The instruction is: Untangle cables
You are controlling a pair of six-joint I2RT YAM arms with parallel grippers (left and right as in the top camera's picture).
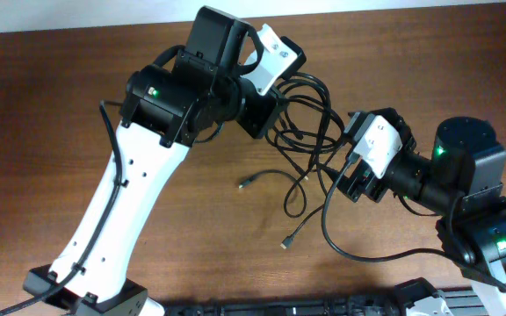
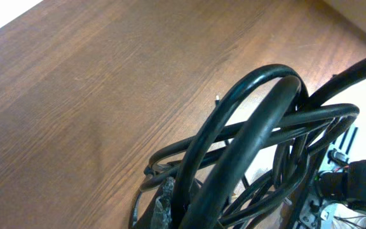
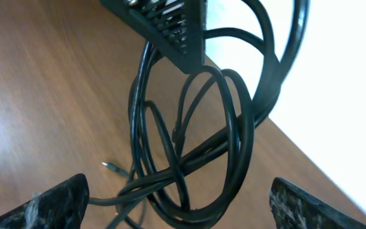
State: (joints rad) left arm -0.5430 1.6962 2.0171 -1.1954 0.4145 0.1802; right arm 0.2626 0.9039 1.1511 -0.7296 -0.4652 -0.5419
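The cables (image 1: 306,127) are thin black cords looped into one tangle at the table's upper middle. Two loose plug ends (image 1: 246,183) trail toward the front. My left gripper (image 1: 260,116) is shut on the tangle's left side. In the left wrist view the cable loops (image 2: 253,127) rise right in front of the camera, beside one grey finger (image 2: 164,203). My right gripper (image 1: 343,171) is open at the tangle's right side. In the right wrist view its fingers (image 3: 176,191) sit wide apart with the cable loops (image 3: 189,165) hanging between them, not pinched.
The brown wooden table (image 1: 51,96) runs to a white back edge (image 3: 335,83). The left gripper's black body (image 3: 164,25) hangs just above the loops. A thicker black robot wire (image 1: 358,250) curves below the right arm.
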